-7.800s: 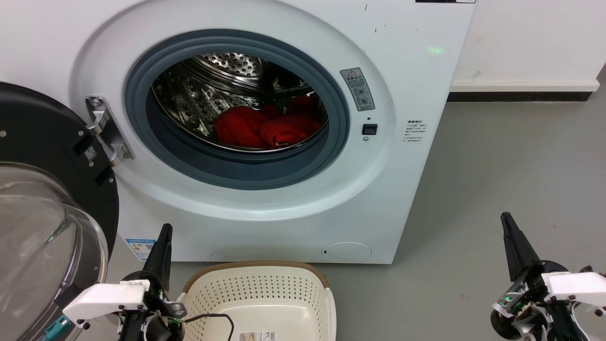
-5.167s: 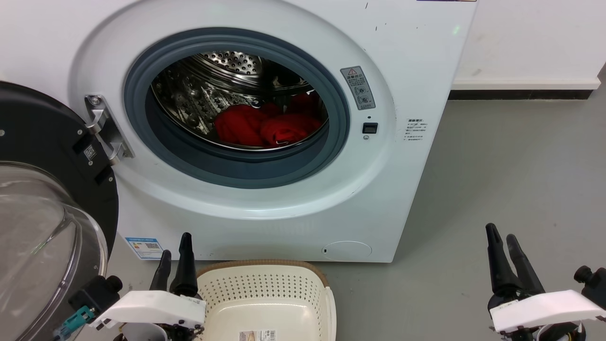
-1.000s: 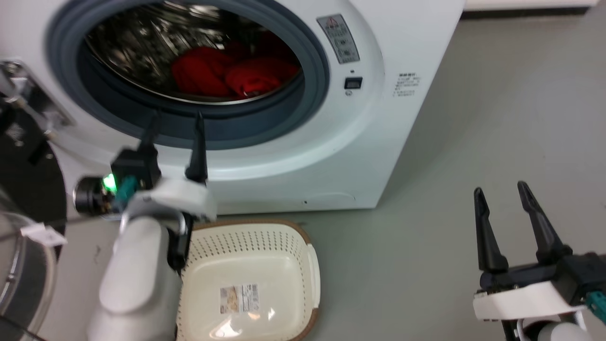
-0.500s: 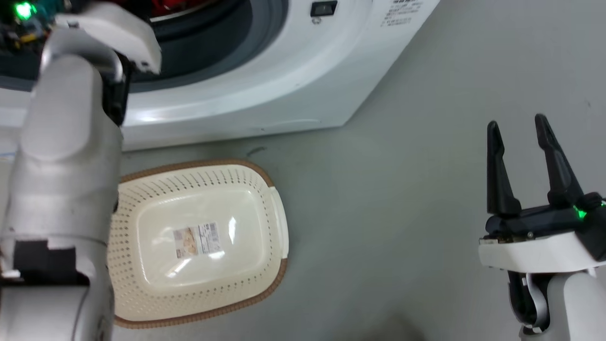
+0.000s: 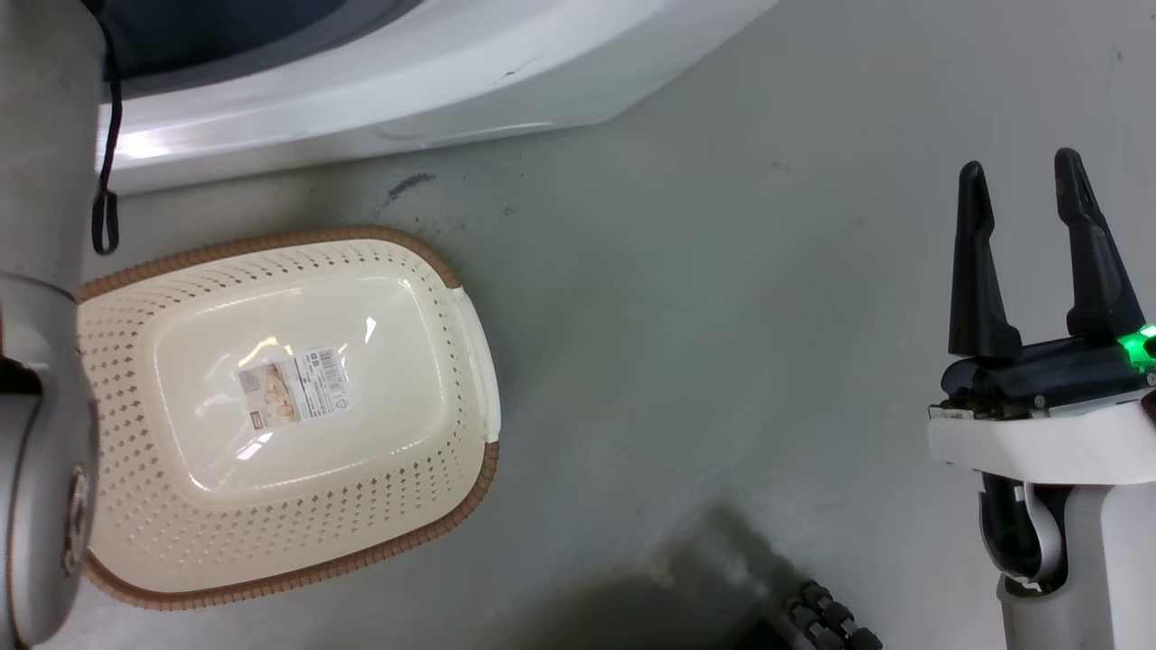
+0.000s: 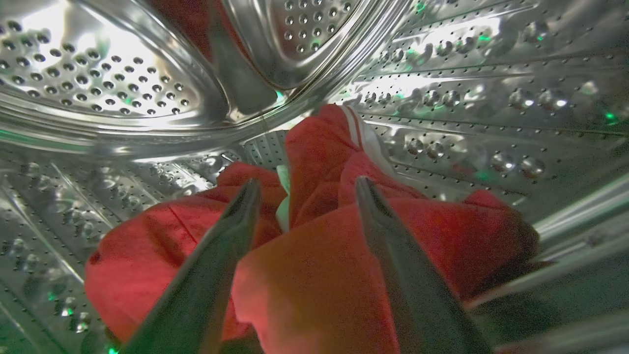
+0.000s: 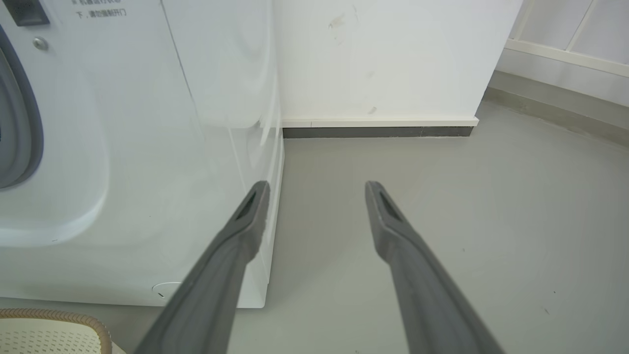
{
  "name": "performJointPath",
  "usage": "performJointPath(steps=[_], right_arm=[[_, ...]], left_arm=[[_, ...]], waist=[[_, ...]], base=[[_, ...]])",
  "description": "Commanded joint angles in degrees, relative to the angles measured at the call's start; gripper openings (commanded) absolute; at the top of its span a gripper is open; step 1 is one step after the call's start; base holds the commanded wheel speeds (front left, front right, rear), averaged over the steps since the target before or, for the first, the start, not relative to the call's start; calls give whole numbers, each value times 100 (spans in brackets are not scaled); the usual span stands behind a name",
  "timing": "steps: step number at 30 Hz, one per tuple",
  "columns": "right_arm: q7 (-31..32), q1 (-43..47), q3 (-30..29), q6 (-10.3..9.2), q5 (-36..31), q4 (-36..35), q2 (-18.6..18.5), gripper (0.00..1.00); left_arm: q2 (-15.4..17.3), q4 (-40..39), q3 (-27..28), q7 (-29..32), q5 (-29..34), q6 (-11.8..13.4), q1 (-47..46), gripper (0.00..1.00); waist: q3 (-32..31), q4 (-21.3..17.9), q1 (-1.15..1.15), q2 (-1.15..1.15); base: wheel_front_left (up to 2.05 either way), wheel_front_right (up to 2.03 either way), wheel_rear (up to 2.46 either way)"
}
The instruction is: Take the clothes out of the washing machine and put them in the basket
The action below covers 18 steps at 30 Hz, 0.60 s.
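Note:
Inside the steel drum (image 6: pixel 123 83) of the washing machine (image 5: pixel 379 72), the red clothes (image 6: pixel 319 255) with white trim lie in a heap. My left gripper (image 6: pixel 307 189) is open just above the heap, its fingers straddling a raised fold, with nothing clamped. In the head view the pale left forearm (image 5: pixel 41 298) runs up the left edge into the washer's opening. The cream basket (image 5: pixel 108 334) sits on the floor before the washer, with just a label sticker inside. My right gripper (image 5: pixel 1020 185) hangs open over bare floor, far to the right of the basket.
The washer's white front and side (image 7: pixel 147 147) stand left of the right gripper (image 7: pixel 317 189), with a white wall and dark skirting (image 7: pixel 378 132) behind. Grey floor (image 5: pixel 704 316) spreads between the basket and the right arm. A dark part of my base (image 5: pixel 831 623) shows at the bottom.
The head camera has tilted further down, so the washer opening has slid out of the picture. The left arm has reached deeper into the drum. The right gripper has opened.

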Motion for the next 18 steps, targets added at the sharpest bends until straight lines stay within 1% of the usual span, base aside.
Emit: performJointPath(steps=[1, 6, 10, 14, 18], right_arm=[[-14, -115, 2, -2, 59, -23, 4, 100], [-14, -211, 22, -2, 120, -62, 5, 100], [-14, -240, 65, -3, 159, -91, 4, 100], [-14, -290, 102, -3, 206, -107, 4, 100], [-14, -330, 145, -3, 246, -126, 4, 100]], left_arm=[[68, 56, -151, 209, -149, 5, -203, 100], [193, 148, -811, 1163, -695, 3, -665, 100], [330, 33, -1234, 1902, -1178, 2, -989, 100], [442, -71, -1533, 2601, -1691, 2, -1212, 100], [511, -161, -1674, 3220, -2189, 2, -1360, 100]], waist=[[177, -58, -1, 0], [409, -94, -1, 0], [546, -129, -1, 0], [634, -161, -1, 0], [704, -203, -1, 0]], base=[[0, 0, 0], [0, 0, 0], [0, 0, 0], [0, 0, 0], [0, 0, 0]])
